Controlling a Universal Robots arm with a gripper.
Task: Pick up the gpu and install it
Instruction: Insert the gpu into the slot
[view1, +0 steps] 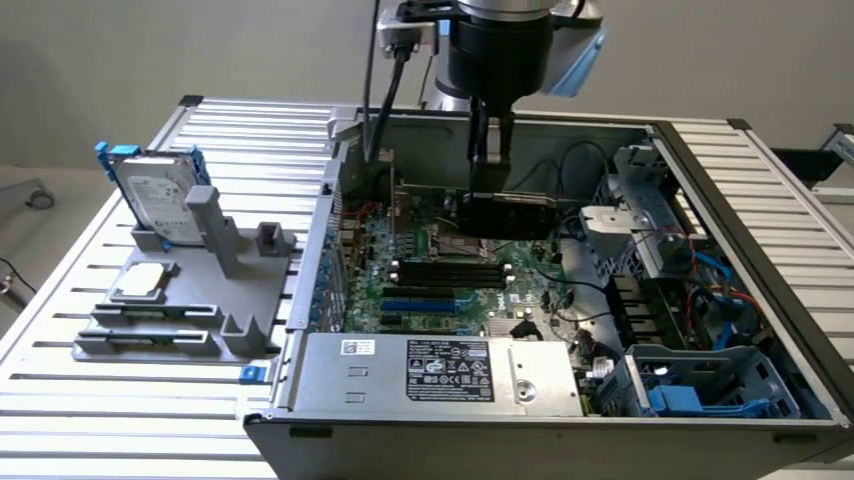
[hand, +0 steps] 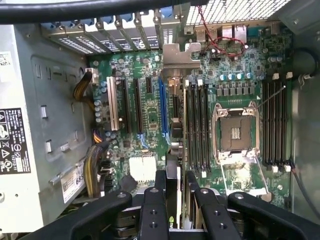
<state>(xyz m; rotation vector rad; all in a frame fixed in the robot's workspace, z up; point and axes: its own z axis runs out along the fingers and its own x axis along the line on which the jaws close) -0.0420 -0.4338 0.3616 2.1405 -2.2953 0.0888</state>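
In the exterior view, the claw hangs inside the open computer case, closed on the top edge of the gpu. The card hangs dark and upright above the motherboard, not yet seated. The gray holder on the worktop carries the hard drive, well apart from the case. The loose cables lie mostly toward the exterior view's right, some of them near the card, but I judge them a small risk.

In the wrist view, the card is seen edge-on between the claw's fingers, running up toward its silver end bracket. It hovers just beside the long blue slot, with the black memory slots close on its other side and the open CPU socket beyond them.

The main danger is misalignment. The card's edge appears to sit slightly off the blue slot's line, though from straight above I cannot be sure. Pressed down off-line, the contacts would land on the board or the slot's wall. The bracket could also catch on the rear slot covers and tilt the card. With the grip only on the top edge, any such jam could make the card pivot or slip in the claw.
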